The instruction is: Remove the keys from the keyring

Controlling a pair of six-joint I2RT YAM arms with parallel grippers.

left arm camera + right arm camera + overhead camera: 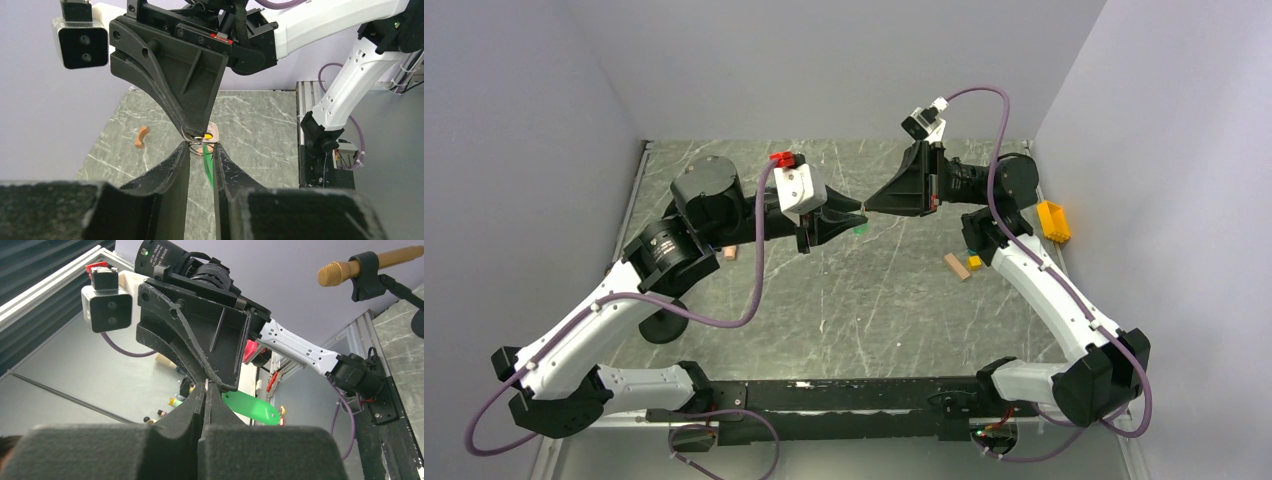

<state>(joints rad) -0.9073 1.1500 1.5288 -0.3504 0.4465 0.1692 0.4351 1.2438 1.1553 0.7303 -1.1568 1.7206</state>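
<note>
We see both arms raised over the bench [824, 320], tips meeting in mid-air. The right pincer [871, 206] is pressed together on the keyring [198, 144]. The left pincer [856, 210] is narrowed onto it too, and the keys [208, 167] dangle between its fingers [170, 167].

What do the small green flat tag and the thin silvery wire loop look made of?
The small green flat tag: likely plastic, smooth with a soft sheen and a uniform bright colour. The thin silvery wire loop: probably metal, since it glints pale grey, though it is too small to be sure.
</note>
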